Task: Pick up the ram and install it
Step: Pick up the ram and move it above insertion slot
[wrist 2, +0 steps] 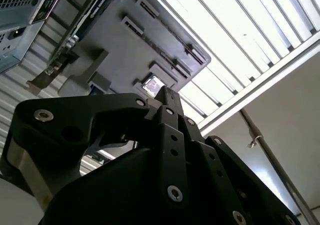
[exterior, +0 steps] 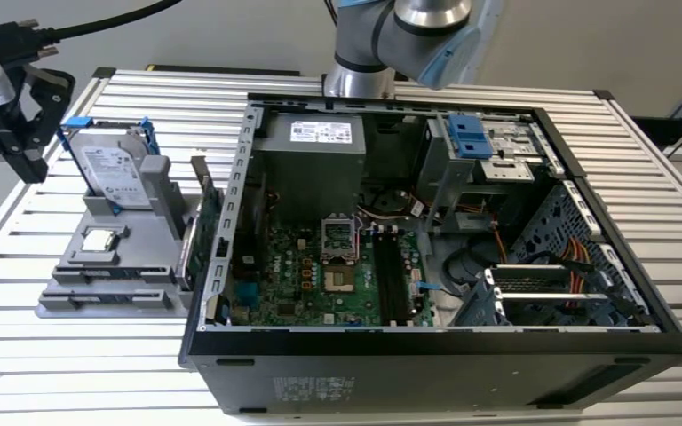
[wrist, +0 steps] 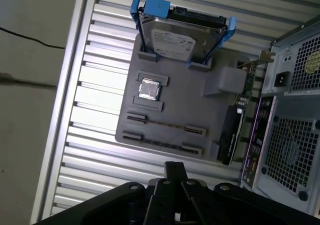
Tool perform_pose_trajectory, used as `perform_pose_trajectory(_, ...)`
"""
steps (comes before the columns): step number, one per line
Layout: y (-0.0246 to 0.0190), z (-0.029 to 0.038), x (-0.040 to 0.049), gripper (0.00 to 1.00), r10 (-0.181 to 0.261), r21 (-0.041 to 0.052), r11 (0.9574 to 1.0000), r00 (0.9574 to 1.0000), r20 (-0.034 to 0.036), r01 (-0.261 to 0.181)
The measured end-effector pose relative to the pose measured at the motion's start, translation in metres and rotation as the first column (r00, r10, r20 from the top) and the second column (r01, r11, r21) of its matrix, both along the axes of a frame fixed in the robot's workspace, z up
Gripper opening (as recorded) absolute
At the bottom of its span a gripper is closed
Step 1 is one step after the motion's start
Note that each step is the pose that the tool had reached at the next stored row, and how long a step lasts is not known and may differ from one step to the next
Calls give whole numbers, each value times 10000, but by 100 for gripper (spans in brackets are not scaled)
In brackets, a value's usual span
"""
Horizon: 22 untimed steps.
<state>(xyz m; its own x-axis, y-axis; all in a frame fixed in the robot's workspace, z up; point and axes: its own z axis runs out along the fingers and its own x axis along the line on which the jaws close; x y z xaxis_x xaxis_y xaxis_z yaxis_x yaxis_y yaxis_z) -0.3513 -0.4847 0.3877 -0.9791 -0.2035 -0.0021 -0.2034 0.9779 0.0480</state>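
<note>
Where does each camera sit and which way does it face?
Exterior view: high, off the arm, looking down on the open computer case and table; arm and end effector show.
First wrist view: at the wrist, looking down past the end effector at the gray holder and hard drive.
Second wrist view: at the wrist, looking along the end effector toward the holder.
Shared: all show the holder.
</note>
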Motion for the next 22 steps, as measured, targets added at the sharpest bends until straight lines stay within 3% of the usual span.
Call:
perform_pose_trajectory(11, 5, 0, -2, 0, 629, -1, 9980, 9980, -1, -629)
perform_pose_trajectory(22, 12, 0, -5, 0, 1333, -3, 9911, 9911, -1, -1333)
